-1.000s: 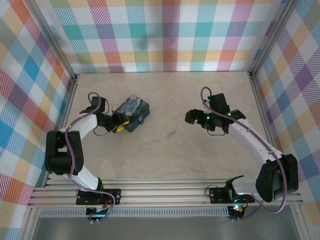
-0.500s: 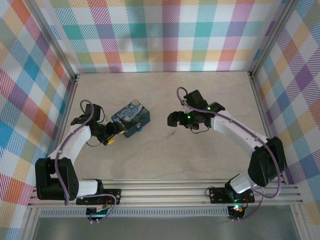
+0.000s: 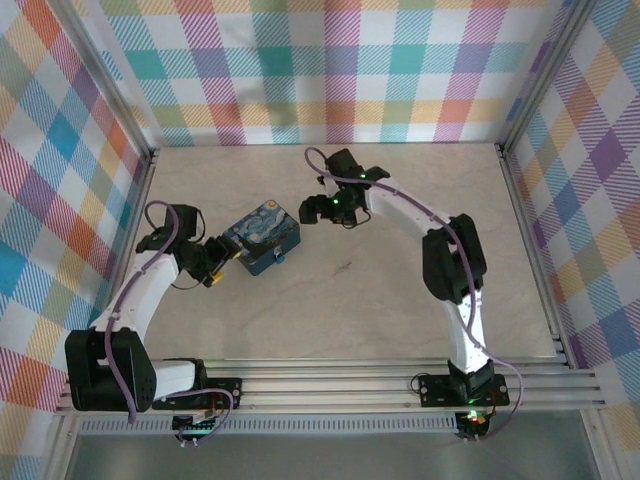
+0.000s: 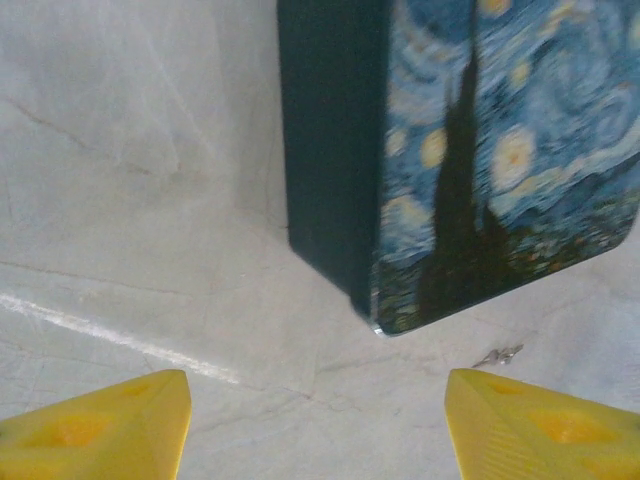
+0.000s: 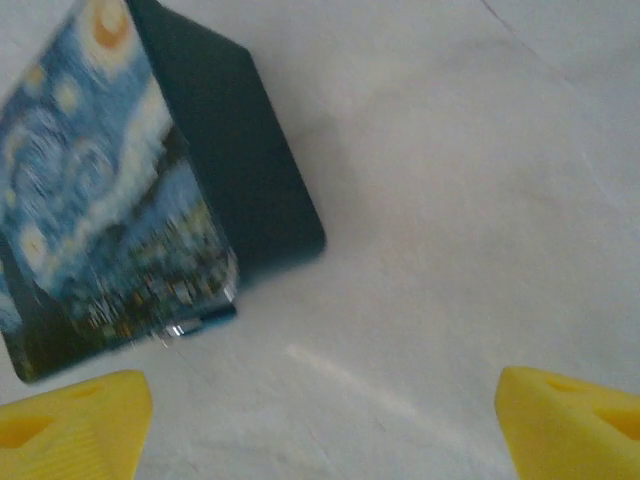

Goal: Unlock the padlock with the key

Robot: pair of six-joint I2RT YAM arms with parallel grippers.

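Padlock [image 5: 205,316]: lower left of right wrist view, on clasp, at lower corner of starry tin [image 3: 263,235]. Left tool [image 4: 316,410]: spread, empty, left of tin. Right tool [image 5: 320,415]: spread, empty, upper right of tin.

In the left wrist view the painted tin [image 4: 480,160] is cut off by the top and right edges, its picture soft. A tiny silvery thing [image 4: 498,355] just beside its near corner is too small for us to name. Of the left gripper [image 4: 318,425] we get two yellow fingertips [image 4: 100,425], cropped by the bottom edge; the right gripper [image 5: 320,415] is cropped likewise. In the right wrist view the tin is smeared and runs off the left edge, and the padlock [image 5: 205,318] at its lower corner is blurred and mostly hidden. From above, we can make out a dark speck [image 3: 345,267].
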